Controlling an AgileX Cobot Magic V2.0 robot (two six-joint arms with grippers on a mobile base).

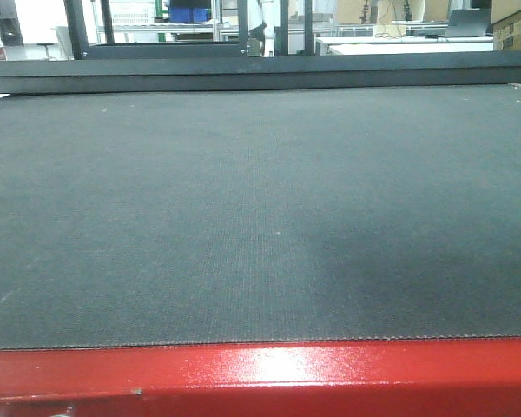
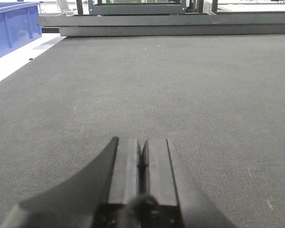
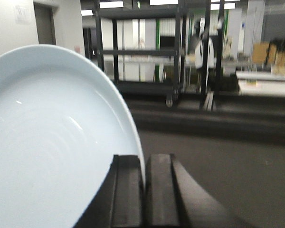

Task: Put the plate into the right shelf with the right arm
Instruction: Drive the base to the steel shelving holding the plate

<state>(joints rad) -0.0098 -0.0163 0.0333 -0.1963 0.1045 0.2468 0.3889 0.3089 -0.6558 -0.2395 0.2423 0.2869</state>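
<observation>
The round white plate [image 3: 47, 142] fills the left half of the right wrist view, held up off the dark mat on its edge. My right gripper [image 3: 144, 161] is shut on the plate's rim, which runs between the two black fingers. In the left wrist view my left gripper [image 2: 142, 147] is shut with nothing in it, low over the dark grey mat [image 2: 180, 95]. The right shelf is out of view. Neither gripper nor the plate shows in the front view.
The dark grey mat [image 1: 260, 217] covers a table with a red front edge [image 1: 260, 373]. A blue plastic bin [image 2: 12, 26] stands off the mat's far left corner. Dark metal racks [image 3: 142, 52] and a standing person [image 3: 203, 52] are in the background.
</observation>
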